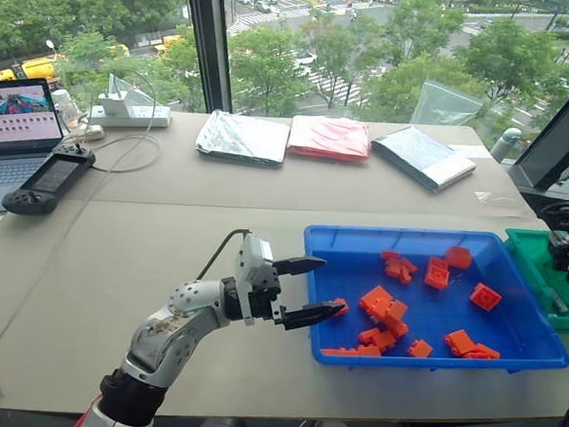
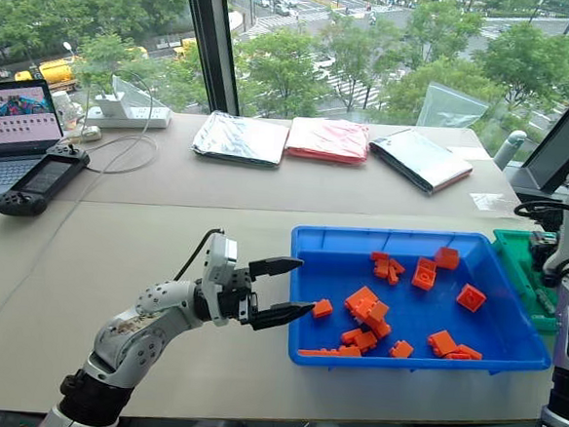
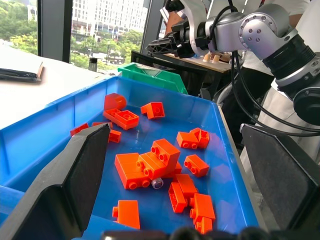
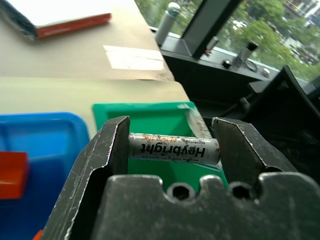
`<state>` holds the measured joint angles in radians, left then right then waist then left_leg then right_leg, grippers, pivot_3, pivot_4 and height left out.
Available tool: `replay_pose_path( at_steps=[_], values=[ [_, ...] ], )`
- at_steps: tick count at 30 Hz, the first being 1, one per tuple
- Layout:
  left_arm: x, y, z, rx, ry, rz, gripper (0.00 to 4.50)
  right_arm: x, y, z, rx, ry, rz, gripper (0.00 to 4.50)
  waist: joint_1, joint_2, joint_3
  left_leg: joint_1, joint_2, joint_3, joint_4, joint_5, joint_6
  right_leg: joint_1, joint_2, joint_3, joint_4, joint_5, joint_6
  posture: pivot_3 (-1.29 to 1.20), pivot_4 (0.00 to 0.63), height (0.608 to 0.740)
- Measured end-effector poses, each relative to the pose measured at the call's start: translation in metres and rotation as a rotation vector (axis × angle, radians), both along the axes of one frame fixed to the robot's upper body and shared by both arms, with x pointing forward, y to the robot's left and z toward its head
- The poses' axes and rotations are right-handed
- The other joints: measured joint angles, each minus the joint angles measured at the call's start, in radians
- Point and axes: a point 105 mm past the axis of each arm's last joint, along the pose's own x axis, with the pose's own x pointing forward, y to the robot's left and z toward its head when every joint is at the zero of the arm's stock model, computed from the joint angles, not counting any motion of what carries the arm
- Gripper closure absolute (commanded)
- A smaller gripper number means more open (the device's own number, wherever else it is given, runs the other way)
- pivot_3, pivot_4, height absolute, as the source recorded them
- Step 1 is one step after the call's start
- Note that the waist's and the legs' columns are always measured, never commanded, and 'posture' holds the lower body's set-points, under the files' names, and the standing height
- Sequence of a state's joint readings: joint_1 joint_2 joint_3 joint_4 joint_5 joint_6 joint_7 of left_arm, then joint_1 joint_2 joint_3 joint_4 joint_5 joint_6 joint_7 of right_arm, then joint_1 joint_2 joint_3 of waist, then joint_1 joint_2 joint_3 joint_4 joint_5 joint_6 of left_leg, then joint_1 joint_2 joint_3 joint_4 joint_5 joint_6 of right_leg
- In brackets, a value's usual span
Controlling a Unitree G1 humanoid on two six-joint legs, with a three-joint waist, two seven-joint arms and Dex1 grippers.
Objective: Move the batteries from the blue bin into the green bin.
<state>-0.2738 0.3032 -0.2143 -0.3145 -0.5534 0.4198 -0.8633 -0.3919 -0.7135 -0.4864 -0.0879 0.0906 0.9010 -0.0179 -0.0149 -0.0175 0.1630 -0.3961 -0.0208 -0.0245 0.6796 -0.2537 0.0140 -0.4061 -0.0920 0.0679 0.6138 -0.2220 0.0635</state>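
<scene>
While the left hand gapes, the right hand grips a "Heybright" battery.

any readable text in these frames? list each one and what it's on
"Heybright": on the battery, printed upside down as the right wrist view shows it; the battery spans the gap between the right gripper fingers, above the green bin.
Fainter orange print on the same battery: too worn to read.
Laptop screen: content too small to read.
Orange blocks in the blue bin: no lettering visible.
</scene>
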Motion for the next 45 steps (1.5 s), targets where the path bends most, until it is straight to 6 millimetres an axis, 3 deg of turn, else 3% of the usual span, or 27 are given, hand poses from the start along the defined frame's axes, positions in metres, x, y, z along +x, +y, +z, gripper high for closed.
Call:
replay_pose_path(
  at_steps=[6,9,11,14,17,22,27,36,45],
  values=[
    [0.000,0.000,0.000,-0.001,0.000,-0.001,0.00,0.006,0.007,0.019,-0.025,-0.067,0.043,0.02,0.000,0.000,0.000,0.000,0.000,0.000,0.000,0.000,0.000,0.000,0.000,0.000,0.000,0.000,0.000,0.00,0.150,0.740],
    [0.000,0.000,0.000,-0.001,0.000,-0.001,0.00,0.013,0.021,0.027,-0.019,-0.082,0.160,0.02,0.000,0.000,0.000,0.000,0.000,0.000,0.000,0.000,0.000,0.000,0.000,0.000,0.000,0.000,0.000,0.00,0.150,0.740],
    [0.000,0.000,0.000,0.000,-0.001,-0.002,0.00,0.018,0.049,0.033,0.008,-0.076,0.345,0.02,-0.002,0.000,0.000,0.000,0.001,0.000,0.000,0.000,0.000,0.000,0.001,0.000,0.000,0.000,0.000,0.00,0.150,0.740],
    [0.001,0.001,0.001,0.001,-0.006,-0.007,0.00,0.003,0.141,0.023,0.009,0.092,0.861,0.02,-0.001,0.000,0.000,0.001,0.003,-0.003,-0.002,-0.001,0.001,0.001,0.003,-0.001,-0.001,-0.001,-0.001,0.00,0.150,0.740],
    [0.000,0.001,0.001,0.001,-0.008,-0.013,0.00,-0.021,0.178,0.000,0.059,0.252,1.087,0.02,0.007,0.000,0.000,-0.001,0.002,-0.003,0.000,0.000,0.001,0.001,0.000,-0.002,-0.001,-0.001,0.000,0.00,0.150,0.740],
    [-0.001,0.000,0.001,0.004,-0.010,-0.024,0.00,-0.048,0.183,-0.028,0.100,0.451,1.170,0.02,0.019,0.000,0.001,-0.001,0.001,-0.002,0.002,0.000,0.001,0.002,-0.001,-0.002,-0.002,0.000,0.001,0.00,0.150,0.740],
    [-0.002,-0.001,0.001,0.002,-0.010,-0.030,0.00,-0.066,0.205,-0.057,0.096,0.601,1.291,0.02,0.007,-0.001,0.001,0.000,0.001,-0.002,0.001,0.000,0.001,0.001,0.001,-0.002,-0.001,0.000,0.000,0.00,0.150,0.740],
    [-0.002,0.000,0.001,0.004,-0.010,-0.029,0.00,-0.045,0.194,-0.074,-0.010,0.638,1.196,0.02,0.006,-0.001,0.001,-0.001,0.001,-0.002,0.001,0.000,0.000,0.000,0.001,-0.002,-0.001,0.000,0.000,0.00,0.150,0.740],
    [-0.001,0.000,0.000,0.007,-0.009,-0.026,0.00,-0.037,0.199,-0.083,0.005,0.627,1.192,0.02,0.006,-0.001,0.001,-0.001,0.001,-0.002,0.001,0.000,0.000,0.000,0.000,-0.002,-0.001,0.000,0.000,0.00,0.150,0.740]
  ],
)
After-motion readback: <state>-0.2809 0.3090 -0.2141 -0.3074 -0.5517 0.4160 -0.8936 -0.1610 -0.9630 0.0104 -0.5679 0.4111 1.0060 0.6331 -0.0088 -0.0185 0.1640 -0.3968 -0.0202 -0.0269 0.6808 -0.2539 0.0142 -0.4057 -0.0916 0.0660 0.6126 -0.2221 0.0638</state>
